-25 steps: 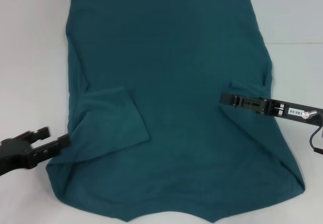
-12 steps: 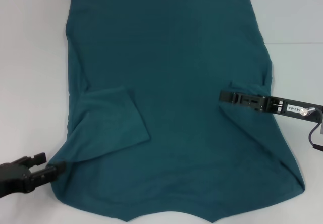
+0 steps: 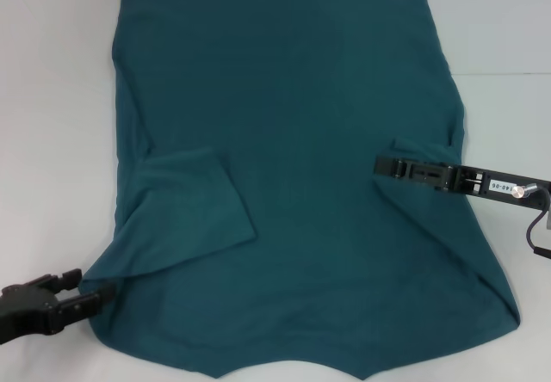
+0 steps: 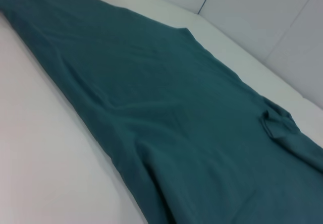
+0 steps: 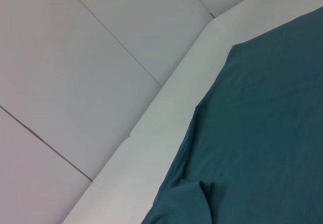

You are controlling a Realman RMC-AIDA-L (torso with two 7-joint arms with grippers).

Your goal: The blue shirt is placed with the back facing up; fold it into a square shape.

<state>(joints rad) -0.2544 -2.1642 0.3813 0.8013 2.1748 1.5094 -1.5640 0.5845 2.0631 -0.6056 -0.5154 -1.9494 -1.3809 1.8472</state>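
Shirt [image 3: 293, 175] spread flat over white table [image 3: 52, 98], plain teal side up, no lettering showing. Hem edge far from robot, straight across; collar notch at near edge. Left sleeve folded inward onto shirt body, lying as a slanted flap on shirt's left half. Right side of shirt gathered inward at mid-height, with a small fold of cloth just at right gripper [image 3: 381, 166]. Right gripper lying low over shirt's right edge, reaching in from the right, tip over the cloth beside that fold; fingers seen edge-on, so grip state cannot be told. Left gripper [image 3: 93, 286] at shirt's near-left corner, down by the table, fingers parted, one above and one below the cloth edge, tips touching or just at that corner; whether cloth sits between them cannot be told. Left wrist view: shirt [image 4: 166, 118] stretching away in long soft ripples over table [image 4: 45, 158], small bunched fold at its far edge. Right wrist view: shirt edge [image 5: 262, 133] against table rim [image 5: 171, 113], pale panelled wall [image 5: 75, 57] behind.
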